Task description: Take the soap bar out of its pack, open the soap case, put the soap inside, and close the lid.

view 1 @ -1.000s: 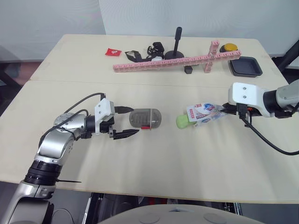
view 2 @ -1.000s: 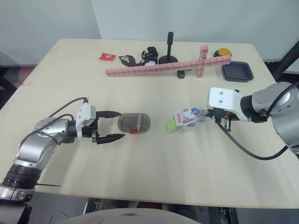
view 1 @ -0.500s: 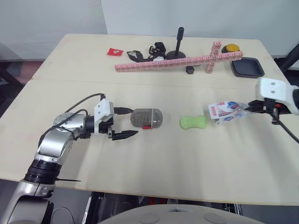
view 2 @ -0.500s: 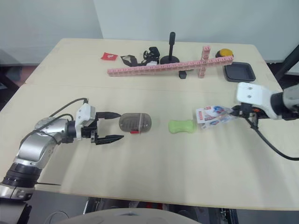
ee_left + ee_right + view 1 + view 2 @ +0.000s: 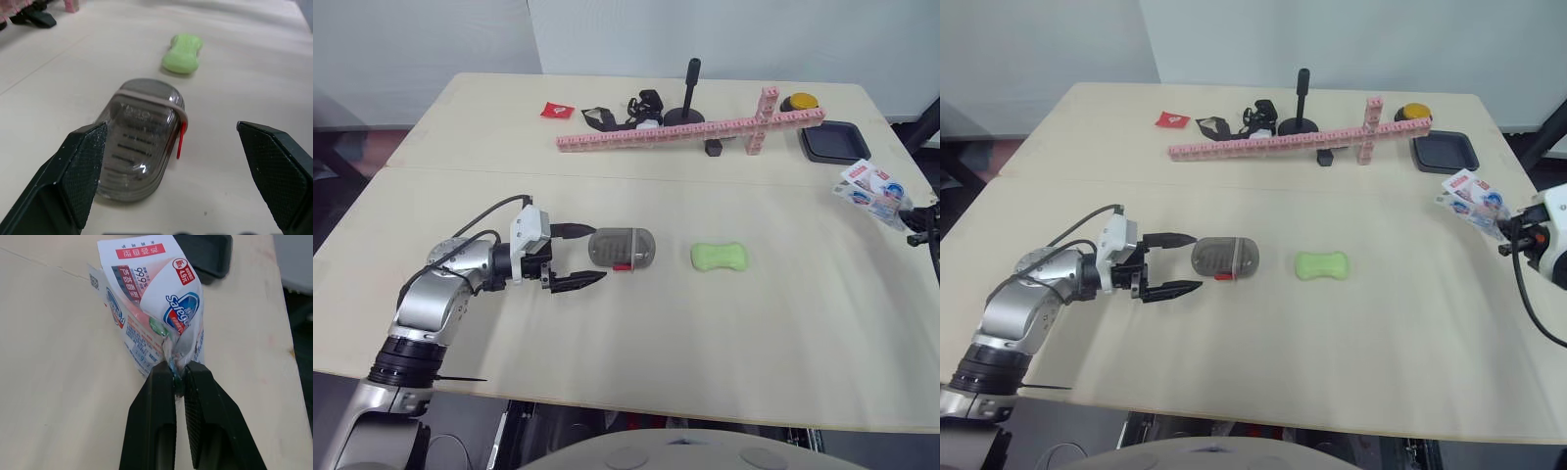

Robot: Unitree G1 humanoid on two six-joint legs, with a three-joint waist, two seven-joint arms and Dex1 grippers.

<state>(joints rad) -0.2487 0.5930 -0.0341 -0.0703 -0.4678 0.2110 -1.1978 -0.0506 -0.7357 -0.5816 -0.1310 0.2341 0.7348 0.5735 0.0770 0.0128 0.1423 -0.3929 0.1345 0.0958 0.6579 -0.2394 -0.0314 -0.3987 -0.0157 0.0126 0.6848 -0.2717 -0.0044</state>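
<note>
On the wide counter (image 5: pixel 636 333), the gray soap case (image 5: pixel 621 248) lies shut just in front of the left jaws, which are spread wide; its long side points away from them, so this arm is nearer. The right jaws, far off to the side, are pinched tight on the pack (image 5: pixel 156 308), which looks empty. The little green soap (image 5: pixel 721 257) lies bare a little past the case, in line with the left jaws.

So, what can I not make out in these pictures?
Inside of the soap case: left wrist view, its smoky plastic hides it.
Arm behind the right gripper: eye views, cut by the picture edge.
Black clutter at the far side: eye views, too small to name.
</note>
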